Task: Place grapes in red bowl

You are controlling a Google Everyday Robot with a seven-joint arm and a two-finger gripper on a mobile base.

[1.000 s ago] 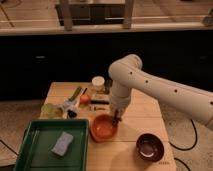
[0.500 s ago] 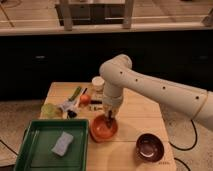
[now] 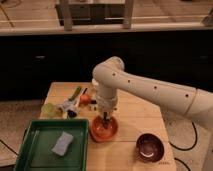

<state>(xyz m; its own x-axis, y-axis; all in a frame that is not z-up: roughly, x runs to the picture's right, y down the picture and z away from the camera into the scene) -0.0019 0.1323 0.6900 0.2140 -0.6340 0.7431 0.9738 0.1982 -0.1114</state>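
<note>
1. Green plastic comes first: we see a tray [image 3: 35,152] low and well to the left of our gripper [image 3: 105,120], with a pale blue-grey sponge [image 3: 62,143] lying flat inside it.
2. Up and to the left of our gripper, a yellow-green round item [image 3: 48,108] sits on the wooden table [image 3: 142,117], near the tray's far edge.
3. Closer in, still left of our gripper and a little farther back, lies a white and dark object [image 3: 67,107] with a green stick-like piece [image 3: 76,93] angled beside it; we cannot tell what either is.
4. Just up-left of our gripper rests a single round orange fruit [image 3: 85,99].
5. Our gripper hangs straight down from the white arm [image 3: 145,90], its tip inside or just over the red bowl [image 3: 104,129].
6. That orange-red bowl lies directly under our gripper, touching or just beside the tray's right edge.
7. We make out something small and dark at the gripper tip over the bowl, but we cannot tell whether it is the grapes, so we cannot place them.
8. We cannot tell how our gripper's jaws stand.
9. Low and to the right of our gripper, well apart from the red bowl, stands a darker maroon bowl [image 3: 149,147] near the table's front edge.
</note>
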